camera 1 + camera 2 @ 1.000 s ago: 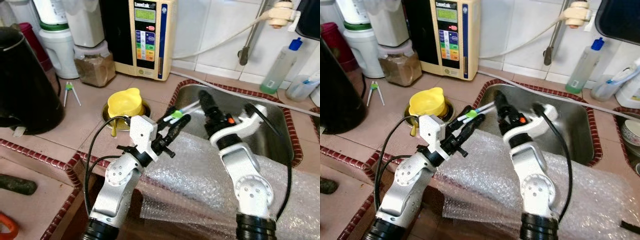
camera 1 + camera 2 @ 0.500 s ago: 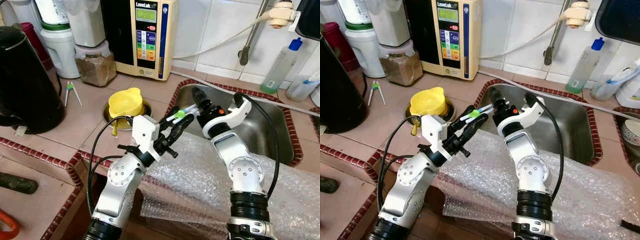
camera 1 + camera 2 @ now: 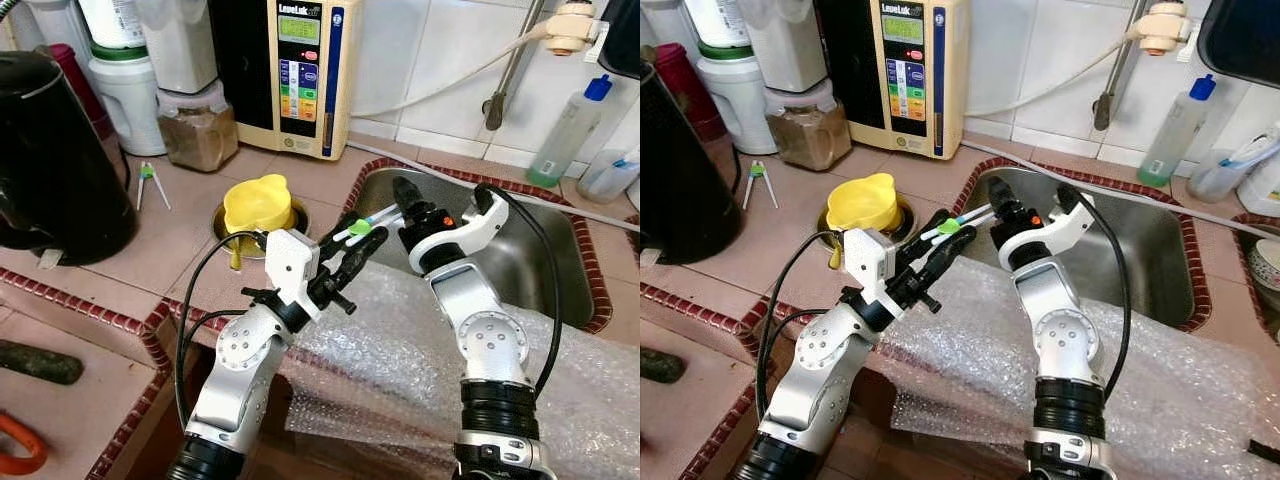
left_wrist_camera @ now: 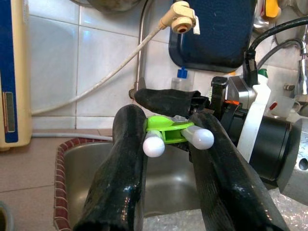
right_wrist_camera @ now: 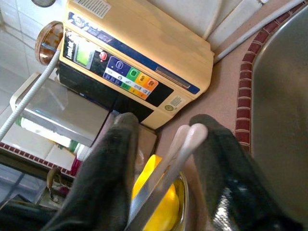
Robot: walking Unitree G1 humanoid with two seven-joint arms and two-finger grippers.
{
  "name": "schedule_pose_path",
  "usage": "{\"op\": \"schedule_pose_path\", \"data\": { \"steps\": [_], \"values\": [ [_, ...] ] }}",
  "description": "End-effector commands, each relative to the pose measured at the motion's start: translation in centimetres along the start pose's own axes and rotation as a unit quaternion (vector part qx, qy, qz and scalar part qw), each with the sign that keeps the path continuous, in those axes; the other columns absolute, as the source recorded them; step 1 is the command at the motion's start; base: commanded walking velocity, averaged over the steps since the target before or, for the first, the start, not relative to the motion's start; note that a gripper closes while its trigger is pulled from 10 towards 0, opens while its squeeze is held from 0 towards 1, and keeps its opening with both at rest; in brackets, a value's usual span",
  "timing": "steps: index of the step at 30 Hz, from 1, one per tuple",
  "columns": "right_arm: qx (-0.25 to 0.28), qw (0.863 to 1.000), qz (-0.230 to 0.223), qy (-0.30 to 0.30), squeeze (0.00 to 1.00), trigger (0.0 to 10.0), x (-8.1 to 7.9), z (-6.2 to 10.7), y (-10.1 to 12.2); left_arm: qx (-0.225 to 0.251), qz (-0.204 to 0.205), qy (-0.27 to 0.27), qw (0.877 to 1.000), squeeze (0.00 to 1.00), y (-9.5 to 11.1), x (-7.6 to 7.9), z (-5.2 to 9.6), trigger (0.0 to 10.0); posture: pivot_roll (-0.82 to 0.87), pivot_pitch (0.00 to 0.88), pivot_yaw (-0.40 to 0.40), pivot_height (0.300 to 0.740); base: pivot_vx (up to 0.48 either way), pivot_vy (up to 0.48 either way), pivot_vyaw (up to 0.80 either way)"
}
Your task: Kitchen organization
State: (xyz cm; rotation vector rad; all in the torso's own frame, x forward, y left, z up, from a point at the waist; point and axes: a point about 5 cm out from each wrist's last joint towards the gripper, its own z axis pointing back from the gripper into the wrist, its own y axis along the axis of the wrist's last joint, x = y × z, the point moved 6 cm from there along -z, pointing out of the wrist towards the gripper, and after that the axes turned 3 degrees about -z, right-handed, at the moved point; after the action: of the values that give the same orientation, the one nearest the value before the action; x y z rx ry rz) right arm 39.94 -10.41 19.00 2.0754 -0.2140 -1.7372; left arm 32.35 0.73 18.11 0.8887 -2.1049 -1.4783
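Note:
A pair of white training chopsticks point(image 3: 363, 221) joined by a green clip is held over the sink's near-left corner, with my left gripper point(image 3: 354, 236) shut on it. In the left wrist view the two rounded white ends and the clip point(image 4: 169, 133) sit between the black fingers. My right gripper point(image 3: 406, 203) is at the chopsticks' far end, open, one finger on each side. In the right wrist view the chopsticks point(image 5: 166, 167) run between the fingers, close against one of them.
A yellow cup point(image 3: 256, 202) sits in a metal bowl on the tiled counter. A second pair of chopsticks point(image 3: 149, 183) lies further left, by a black kettle point(image 3: 52, 160). The steel sink point(image 3: 545, 255) is on the right. Bubble wrap point(image 3: 400, 345) covers the counter's front edge.
My right gripper has moved only slightly, staying at the far end of the chopsticks. The left gripper still holds them in the same place.

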Motion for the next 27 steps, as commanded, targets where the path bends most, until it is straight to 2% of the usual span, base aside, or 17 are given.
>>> {"op": "schedule_pose_path", "data": {
  "steps": [1,2,3,4,5,7,8,9,10,11,14,17,24,27],
  "values": [
    [0.007,1.0,-0.017,0.02,0.0,0.0,-1.6,-0.6,-0.1,-0.004,-0.006,-0.005,1.0,0.0,-0.1,0.1,-0.3,0.0,0.01,0.0,-0.038,0.74,0.0,0.0,0.0],
    [0.008,1.0,-0.018,0.02,0.0,0.0,-1.6,-0.6,0.0,-0.005,-0.007,-0.005,1.0,0.0,-0.2,0.1,-0.3,0.0,0.01,0.0,-0.038,0.74,0.0,0.0,0.0],
    [0.01,1.0,-0.019,0.02,0.0,0.0,-1.6,-0.6,0.0,-0.007,-0.009,-0.003,1.0,0.0,-0.3,0.1,-0.3,4.9,0.01,0.0,-0.037,0.74,0.0,0.0,0.0],
    [0.011,1.0,-0.019,0.02,0.0,0.0,-1.6,-0.6,0.1,-0.009,-0.011,-0.002,1.0,0.0,-0.4,0.0,-0.3,4.9,0.01,0.0,-0.037,0.74,0.0,0.0,0.0],
    [0.015,0.999,-0.02,0.019,0.0,0.0,-1.6,-0.7,0.3,-0.012,-0.013,0.0,1.0,0.0,-0.5,-0.1,-0.3,10.0,0.01,0.0,-0.037,0.74,0.0,0.0,0.0],
    [0.019,0.999,-0.021,0.019,0.0,0.0,-1.6,-0.7,0.5,-0.014,-0.009,0.002,1.0,0.0,-0.6,-0.2,-0.3,10.0,0.01,0.0,-0.035,0.74,0.0,0.0,0.0],
    [0.021,0.999,-0.021,0.019,0.0,0.0,-1.6,-0.7,0.6,-0.017,-0.008,0.004,1.0,0.11,-0.7,-0.4,-0.3,10.0,0.01,0.0,-0.034,0.74,0.0,0.0,0.0],
    [0.021,0.999,-0.021,0.019,0.0,0.0,-1.6,-0.7,0.6,-0.017,-0.008,0.004,1.0,0.11,-0.7,-0.4,-0.3,10.0,0.01,0.0,-0.034,0.74,0.0,0.0,0.0],
    [0.026,0.999,-0.021,0.018,0.0,0.0,-1.6,-0.7,0.8,-0.021,-0.005,0.007,1.0,0.72,-0.9,-0.5,-0.3,10.0,0.01,0.0,-0.033,0.74,0.0,0.0,0.0],
    [0.033,0.999,-0.019,0.017,0.0,0.0,-1.6,-0.7,1.1,-0.028,-0.001,0.013,1.0,1.0,-1.2,-0.8,-0.2,10.0,0.01,0.0,-0.032,0.74,0.0,0.0,0.0],
    [0.045,0.999,-0.011,0.017,0.0,0.0,-1.7,-0.7,1.7,-0.04,0.005,0.014,0.999,1.0,-1.6,-1.0,-0.2,10.0,0.01,0.0,-0.03,0.74,0.0,0.0,0.0],
    [0.087,0.995,0.039,0.012,0.0,0.0,-1.7,-0.6,3.8,-0.058,0.014,0.011,0.998,1.0,-2.2,-1.4,-0.1,10.0,0.01,0.0,-0.023,0.74,0.0,0.0,0.0],
    [0.125,0.99,0.068,-0.002,0.0,0.0,-1.4,-0.5,6.0,-0.078,0.011,0.007,0.997,1.0,-2.8,-1.4,0.0,10.0,0.02,0.0,-0.015,0.74,0.0,0.0,0.0],
    [0.141,0.985,0.096,-0.005,0.0,0.0,-1.4,-0.3,6.8,-0.084,0.012,0.004,0.996,1.0,-2.9,-1.5,-0.1,10.0,0.02,0.0,-0.012,0.74,0.0,0.0,0.0]
  ]
}}
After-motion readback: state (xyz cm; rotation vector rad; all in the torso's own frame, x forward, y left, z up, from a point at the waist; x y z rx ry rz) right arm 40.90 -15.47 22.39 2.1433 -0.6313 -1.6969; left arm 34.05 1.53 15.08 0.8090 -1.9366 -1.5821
